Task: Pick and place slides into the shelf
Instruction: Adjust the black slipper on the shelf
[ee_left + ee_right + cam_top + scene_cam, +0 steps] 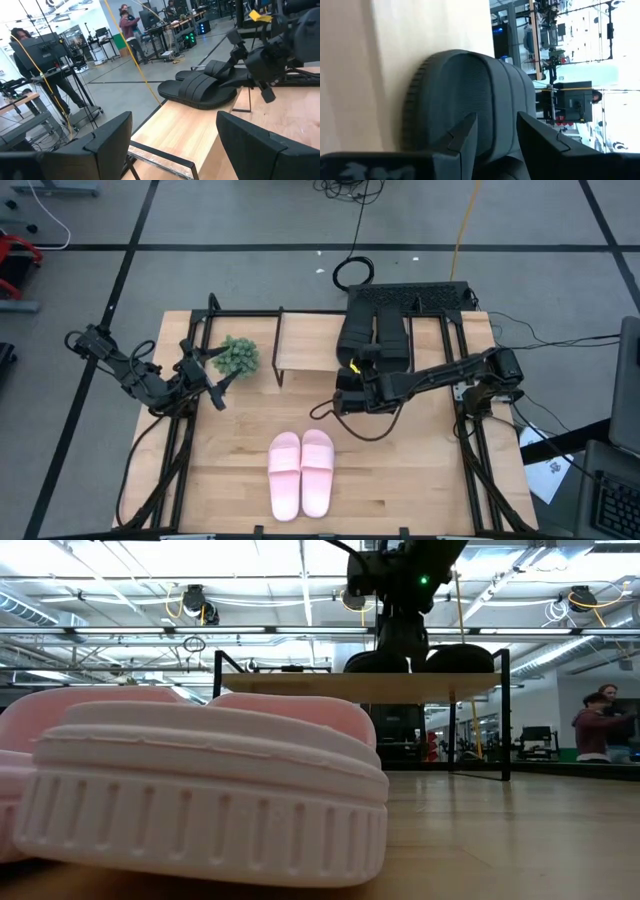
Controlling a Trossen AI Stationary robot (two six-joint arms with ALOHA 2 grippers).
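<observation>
Overhead: black slides lie side by side on the shelf; the right gripper sits at their near ends, the pink slides on the table. Low view: pink sole up close. Left wrist: left gripper spread wide, empty. Right wrist: fingers narrowly apart over a black strap; grip unclear. No readable writing.

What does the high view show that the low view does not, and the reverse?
Only the high view shows the small green plant, the open left gripper and both light pink slides whole. Only the low view shows people in the room behind. Both show the black slides on the light wood shelf and the right gripper.
</observation>
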